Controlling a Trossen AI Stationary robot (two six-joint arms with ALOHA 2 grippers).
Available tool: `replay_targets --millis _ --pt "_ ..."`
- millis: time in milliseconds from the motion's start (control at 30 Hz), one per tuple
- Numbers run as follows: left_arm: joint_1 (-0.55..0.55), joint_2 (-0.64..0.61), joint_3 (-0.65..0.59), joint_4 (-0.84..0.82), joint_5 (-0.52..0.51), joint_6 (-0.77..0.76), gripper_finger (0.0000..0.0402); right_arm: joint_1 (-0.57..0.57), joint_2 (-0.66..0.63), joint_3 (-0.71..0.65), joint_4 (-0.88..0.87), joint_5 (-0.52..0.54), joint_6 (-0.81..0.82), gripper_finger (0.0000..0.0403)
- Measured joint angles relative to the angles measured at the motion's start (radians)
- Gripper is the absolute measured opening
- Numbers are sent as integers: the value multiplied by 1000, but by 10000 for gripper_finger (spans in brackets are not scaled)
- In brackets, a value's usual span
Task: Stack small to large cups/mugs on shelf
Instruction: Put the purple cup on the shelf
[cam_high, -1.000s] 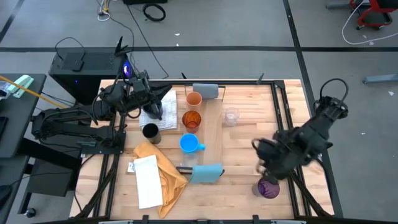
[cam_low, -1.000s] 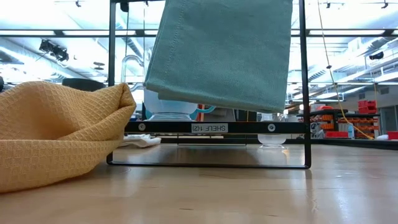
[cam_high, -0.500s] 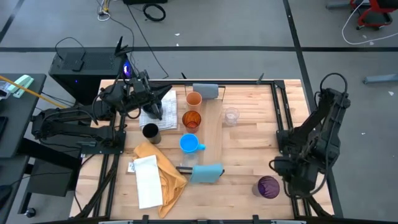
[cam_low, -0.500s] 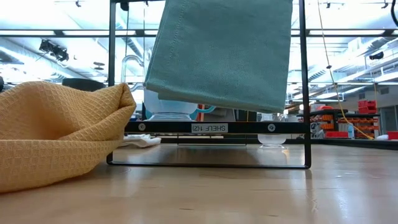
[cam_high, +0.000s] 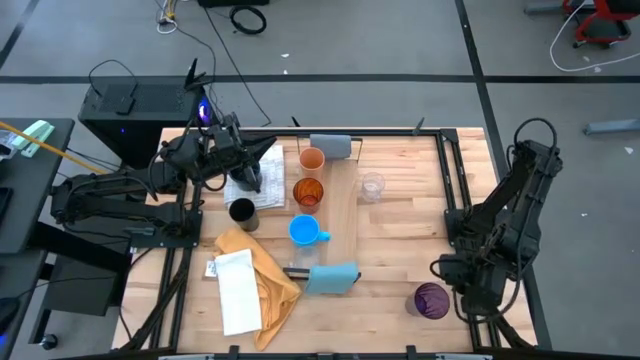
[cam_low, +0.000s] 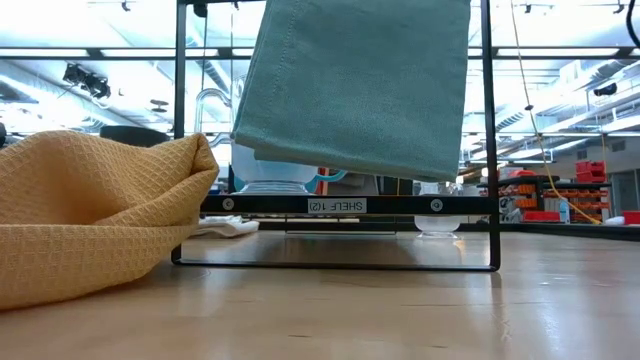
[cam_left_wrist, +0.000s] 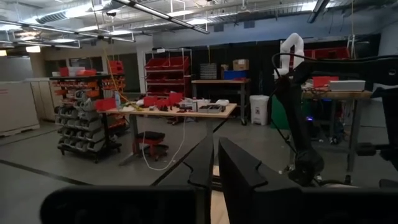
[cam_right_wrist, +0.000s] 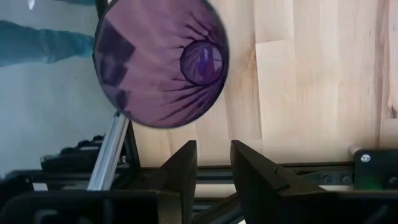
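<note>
The shelf (cam_high: 338, 215) is a pale plank with a grey cloth (cam_high: 330, 146) at its far end and a light blue cloth (cam_high: 333, 278) at its near end. An orange cup (cam_high: 312, 159), an amber cup (cam_high: 308, 192) and a bright blue mug (cam_high: 304, 231) stand along its left side. A clear glass (cam_high: 372, 186) stands to its right and a black cup (cam_high: 242, 211) to its left. A purple cup (cam_high: 432, 300) stands upright on its base at the near right; it also shows in the right wrist view (cam_right_wrist: 158, 62). My right gripper (cam_right_wrist: 213, 165) hangs slightly open just beside it, empty. My left gripper (cam_high: 250, 180) is shut at the far left. No navy mug shows.
A yellow cloth (cam_high: 258, 272) and a white card (cam_high: 237, 290) lie at the near left. A white cloth (cam_high: 262, 168) lies under my left gripper. In the low view a teal cloth (cam_low: 355, 85) hangs over the black shelf frame (cam_low: 335, 205). The table's metal edge rail (cam_right_wrist: 112, 155) runs beside the purple cup.
My right gripper has come down beside the purple cup, toward the table's right edge. The purple cup stays standing where it was, now in full view. My left arm has kept still.
</note>
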Motion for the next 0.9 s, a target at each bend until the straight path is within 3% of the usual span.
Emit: replay_targets --millis 267,567,900 --pt "0 0 0 0 0 2 43 -34 2 0 1 7 -34 103" --pt "0 0 0 0 0 5 40 -85 2 0 4 3 -179 104" --pt "0 0 0 -11 0 3 46 -174 59 0 53 8 -197 149"
